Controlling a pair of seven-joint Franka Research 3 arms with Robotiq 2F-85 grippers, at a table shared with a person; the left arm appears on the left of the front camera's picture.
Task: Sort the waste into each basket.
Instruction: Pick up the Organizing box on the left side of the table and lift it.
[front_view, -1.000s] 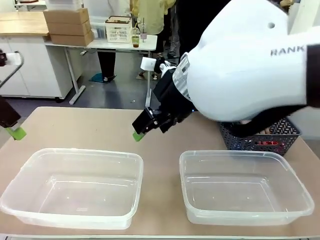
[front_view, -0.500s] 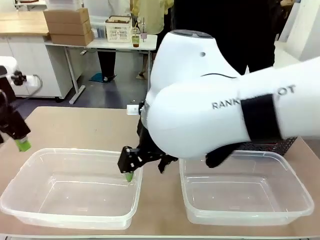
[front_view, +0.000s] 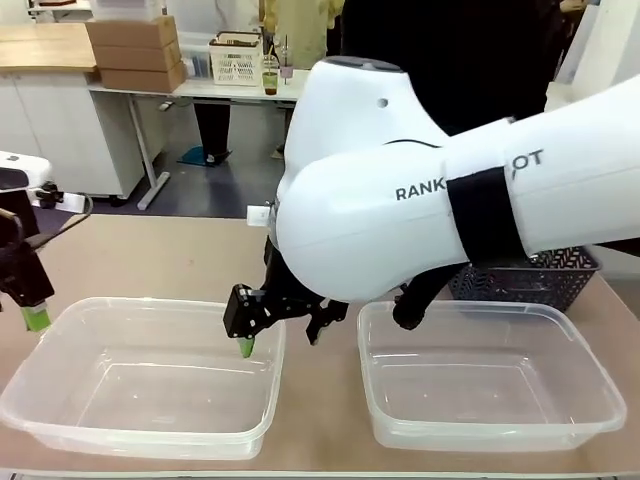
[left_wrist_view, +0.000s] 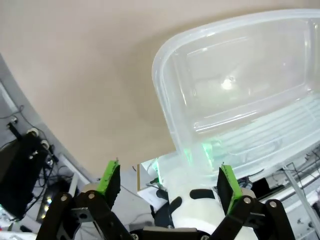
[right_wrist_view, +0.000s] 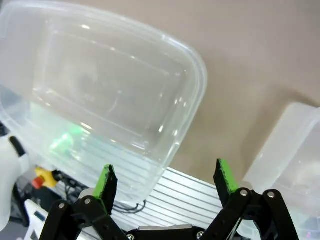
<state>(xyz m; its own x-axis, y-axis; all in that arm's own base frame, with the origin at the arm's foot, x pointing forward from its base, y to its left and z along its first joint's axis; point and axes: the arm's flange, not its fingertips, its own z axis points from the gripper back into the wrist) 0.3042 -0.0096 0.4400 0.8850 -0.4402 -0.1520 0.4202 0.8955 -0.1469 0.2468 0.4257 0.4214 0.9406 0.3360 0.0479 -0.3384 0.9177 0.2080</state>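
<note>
Status: sorting not begun. The left tub (front_view: 150, 305) and the right tub (front_view: 470, 308) stand side by side, a little apart, on the near part of the table (front_view: 150, 250); both are empty.

Location of the waste: cannot be confirmed. A dark mesh basket (front_view: 540, 275) sits behind the right tub, but the right arm (front_view: 430, 190) covers part of it and its contents are hidden.

Right gripper (right_wrist_view: 165, 177): fingers spread wide, nothing between them. It hangs low at the right-hand rim of the left tub, by the gap between the two tubs, the arm reaching across the middle of the table.

Left gripper (left_wrist_view: 168, 179): fingers likewise spread wide and empty, positioned just off the left end of the left tub.

Handling assessment, by judgement: drink cans and plastic bottles of this kind are likely light and thin-walled. They would yield or crumple under a hard squeeze, and their smooth round sides may slip or roll. The sound hold is across the body at mid-height, pads square on opposite sides, with moderate closing force; dented faces and necks are poorer seats.

Risk noted: the tubs look light and free-standing, so a finger catching the rolled rim could shift or tip one
</note>
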